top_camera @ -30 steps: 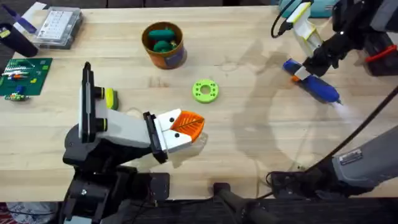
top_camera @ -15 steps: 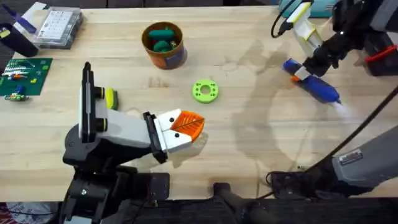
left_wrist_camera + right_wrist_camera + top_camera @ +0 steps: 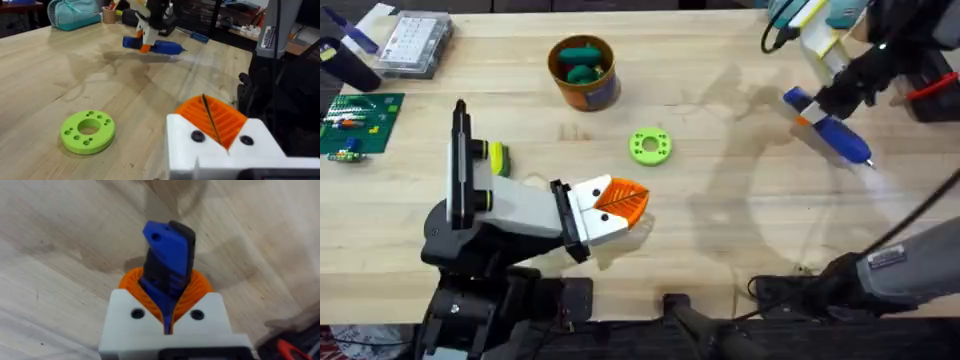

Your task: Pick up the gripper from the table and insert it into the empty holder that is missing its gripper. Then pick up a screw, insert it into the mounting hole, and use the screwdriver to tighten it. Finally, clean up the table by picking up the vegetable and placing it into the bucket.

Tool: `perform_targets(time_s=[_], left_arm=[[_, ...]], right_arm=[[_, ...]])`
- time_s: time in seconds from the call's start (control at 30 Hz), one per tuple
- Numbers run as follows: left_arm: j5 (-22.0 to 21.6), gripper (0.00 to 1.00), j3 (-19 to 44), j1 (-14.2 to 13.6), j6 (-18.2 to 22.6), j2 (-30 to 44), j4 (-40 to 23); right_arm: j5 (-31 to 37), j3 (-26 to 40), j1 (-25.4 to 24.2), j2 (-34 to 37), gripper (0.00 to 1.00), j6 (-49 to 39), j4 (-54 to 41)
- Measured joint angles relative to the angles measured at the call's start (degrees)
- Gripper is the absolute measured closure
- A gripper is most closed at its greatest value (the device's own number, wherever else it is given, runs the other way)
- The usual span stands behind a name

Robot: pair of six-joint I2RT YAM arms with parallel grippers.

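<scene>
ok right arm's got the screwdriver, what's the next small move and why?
Probably lift it higher off the table. The right gripper is shut on the screwdriver, held clear of the table at the far right edge, away from the green ring.

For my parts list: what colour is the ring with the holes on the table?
Bright green. The ring shows best in the left wrist view.

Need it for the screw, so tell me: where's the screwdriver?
Overhead, the screwdriver is at the table's far right, clamped in the right gripper, well right of the green ring.
</scene>
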Motion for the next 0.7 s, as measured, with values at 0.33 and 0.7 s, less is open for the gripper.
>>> perform_targets(time_s=[0.33,0.7], left_arm=[[0.0,0.984,0.0,0.0,0.0,0.0,0.0],[0.0,0.984,0.0,0.0,0.0,0.0,0.0]], right_arm=[[-1.8,0.0,0.0,-9.2,0.974,2.4,-0.4],[-7.6,0.0,0.3,-18.9,0.974,7.3,-0.6]])
